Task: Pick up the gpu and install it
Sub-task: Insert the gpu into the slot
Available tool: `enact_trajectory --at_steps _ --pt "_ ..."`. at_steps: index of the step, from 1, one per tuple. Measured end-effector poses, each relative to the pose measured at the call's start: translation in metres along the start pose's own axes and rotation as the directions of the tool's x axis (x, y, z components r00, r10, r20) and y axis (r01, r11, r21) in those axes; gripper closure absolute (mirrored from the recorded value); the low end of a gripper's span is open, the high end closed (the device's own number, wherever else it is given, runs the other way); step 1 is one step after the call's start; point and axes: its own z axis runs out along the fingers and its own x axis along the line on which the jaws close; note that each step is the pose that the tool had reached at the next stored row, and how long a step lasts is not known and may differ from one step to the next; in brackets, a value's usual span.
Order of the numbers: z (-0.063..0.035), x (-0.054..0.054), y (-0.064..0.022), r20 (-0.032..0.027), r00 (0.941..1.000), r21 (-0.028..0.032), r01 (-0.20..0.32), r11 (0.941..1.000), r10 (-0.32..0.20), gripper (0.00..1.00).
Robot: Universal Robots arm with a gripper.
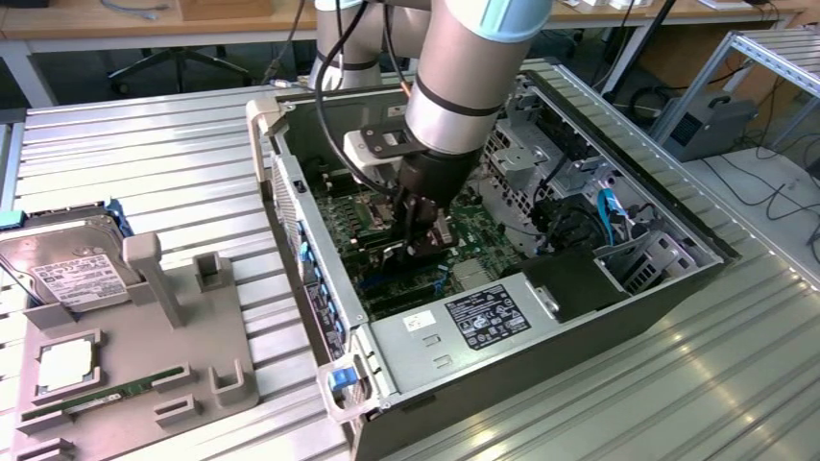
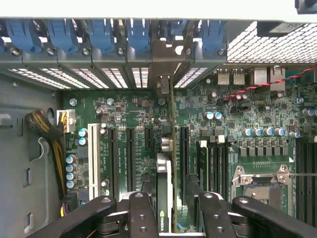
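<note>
Pincer [image 2: 173, 198]: jaws apart, wider than the card between them. One finger [image 2: 143, 213] lies close along the card's side and the other stands clear of it, with board showing in the gap. We judge nothing is clamped.

Gpu [image 2: 164, 183]: stands on edge in a long slot of the motherboard [image 2: 129, 114], inside the open computer case [image 1: 666, 288]. Its metal bracket reaches up to the row of blue clips [image 2: 99, 34] at the case's rear wall. We cannot tell whether it is pressed fully home.

Hazards, in our judgement:
- a half-seated card could tilt or lift out, as nothing grips it;
- the near finger, so close to the card, could drag it sideways or rock it in the slot;
- the bracket could catch on the rear wall if it is not lined up;
- the far finger sits near the memory slots [image 2: 218, 163] and the empty processor socket [image 2: 260, 181], which a sideways knock could damage.

Desk [image 1: 154, 154]: ribbed metal, shiny, carrying the case. At the exterior view's left is a grey tray [image 1: 141, 336] holding a hard drive [image 1: 64, 264], a processor chip [image 1: 61, 365] and a memory stick [image 1: 103, 396].

Room: workshop, with an office chair [image 1: 180, 62] behind, a metal frame [image 1: 769, 58] and loose cables on the floor at the exterior view's right.
</note>
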Motion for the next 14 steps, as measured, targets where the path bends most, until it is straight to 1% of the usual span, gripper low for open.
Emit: enact_trajectory --at_steps 1,2,3,4,5,6,10,14 --pt "0.0001 0.0000 0.0000 0.0004 1.0000 0.0059 0.000 1.0000 0.000 0.60" --pt "0.0001 0.0000 0.0000 0.0004 1.0000 0.0086 0.001 1.0000 -0.001 0.60" --pt "0.0001 0.0000 0.0000 0.0002 1.0000 0.0097 0.001 1.0000 -0.001 0.60" --pt "0.0000 0.0000 0.0002 -0.0006 1.0000 0.0099 0.001 1.0000 -0.001 0.60" --pt "0.0000 0.0000 0.0002 -0.0035 1.0000 0.0098 0.001 1.0000 -0.001 0.60" --pt "-0.0001 0.0000 0.0002 -0.0046 1.0000 0.0097 0.003 0.9999 -0.003 0.60" --pt "-0.0001 -0.0001 0.0003 -0.0054 0.9999 0.0102 0.011 0.9999 -0.011 0.60" --pt "-0.0034 -0.0002 0.0005 -0.0054 0.9999 0.0112 0.012 0.9999 -0.011 0.60"
